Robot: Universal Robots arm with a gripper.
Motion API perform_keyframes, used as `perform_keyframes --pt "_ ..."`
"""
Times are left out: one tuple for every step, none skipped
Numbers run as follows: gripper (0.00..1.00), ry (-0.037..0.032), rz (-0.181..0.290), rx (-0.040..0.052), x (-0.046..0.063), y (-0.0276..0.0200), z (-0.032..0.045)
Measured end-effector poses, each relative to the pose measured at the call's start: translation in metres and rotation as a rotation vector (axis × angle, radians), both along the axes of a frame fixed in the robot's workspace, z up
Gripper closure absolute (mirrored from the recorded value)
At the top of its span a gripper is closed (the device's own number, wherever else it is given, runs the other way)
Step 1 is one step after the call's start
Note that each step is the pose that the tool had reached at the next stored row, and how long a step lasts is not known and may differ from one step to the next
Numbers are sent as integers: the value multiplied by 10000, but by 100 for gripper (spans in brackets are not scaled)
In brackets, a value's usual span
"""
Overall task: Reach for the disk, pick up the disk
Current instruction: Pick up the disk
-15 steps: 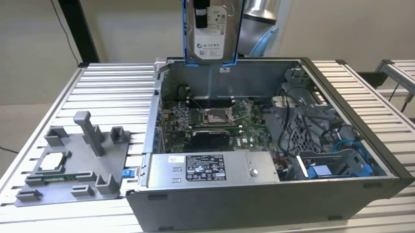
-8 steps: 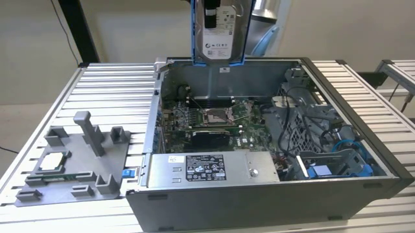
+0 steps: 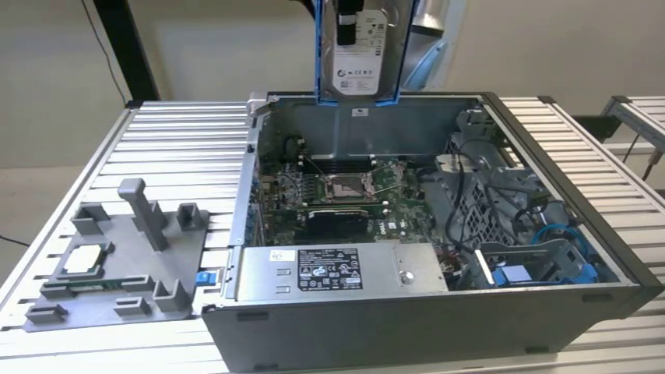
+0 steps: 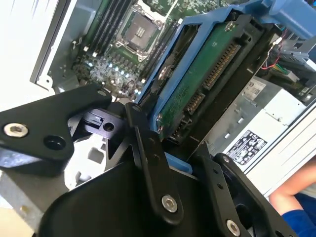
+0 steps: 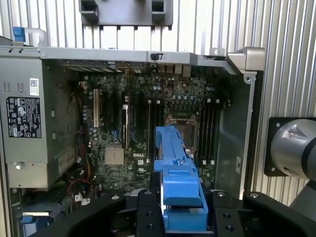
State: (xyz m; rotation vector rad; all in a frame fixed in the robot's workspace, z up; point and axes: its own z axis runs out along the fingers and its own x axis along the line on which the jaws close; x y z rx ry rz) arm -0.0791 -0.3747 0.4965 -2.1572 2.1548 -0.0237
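- The disk [image 3: 360,48], a flat silver-grey hard drive with a white label and bright blue rails down both sides, is seen in the exterior view held upright in the air above the rear wall of an open computer case [image 3: 437,327].
- The disk is lifted clear of the case and touches none of the parts inside it.
- In the second wrist view the gripper [image 4: 170,148] is seen with its black linkage arms closed in on the lower end of the disk [image 4: 197,84]; the jaws are clamped on its blue frame.
- The green circuit board on the underside of the disk faces this camera, with its row of connector pins visible.
- In the first wrist view the blue rail of the disk [image 5: 177,182] is seen edge-on, rising from between the black links of the gripper [image 5: 182,217].
- Beneath it the motherboard [image 5: 148,128] is seen lying on the floor of the case, with a square processor socket [image 5: 180,129] at its middle.
- A grey power supply box [image 3: 338,271] with a black and white label is set along the near side of the case in the exterior view.
- The case stands on a desk [image 3: 177,140] of ribbed metal slats.
- On the desk, toward the exterior view's left and just beside the case, a grey plastic fixture [image 3: 120,269] with upright posts is placed.
- A small square silver chip [image 3: 86,259] rests on that fixture.
- A person's arm with a blue sleeve [image 4: 291,202] is seen at the corner of the second wrist view, beyond the case.
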Motion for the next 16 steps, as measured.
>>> perform_keyframes --pt "100 0 0 0 13 0 0" --pt "100 0 0 0 23 0 0" --pt "100 0 0 0 32 0 0" --pt "100 0 0 0 41 0 0" --pt "100 0 0 0 49 0 0" --pt "100 0 0 0 55 0 0" --pt "100 0 0 0 61 0 0" --pt "100 1 0 0 63 0 0" --pt "100 0 0 0 63 0 0" --pt "100 0 -1 0 63 0 0" --pt "100 0 -1 0 63 0 0" --pt "100 0 0 0 63 0 0" --pt "100 0 1 1 64 0 0" --pt "100 0 2 0 67 -1 0" --pt "100 0 3 1 70 -1 0" --pt "100 0 1 -1 73 -7 0"
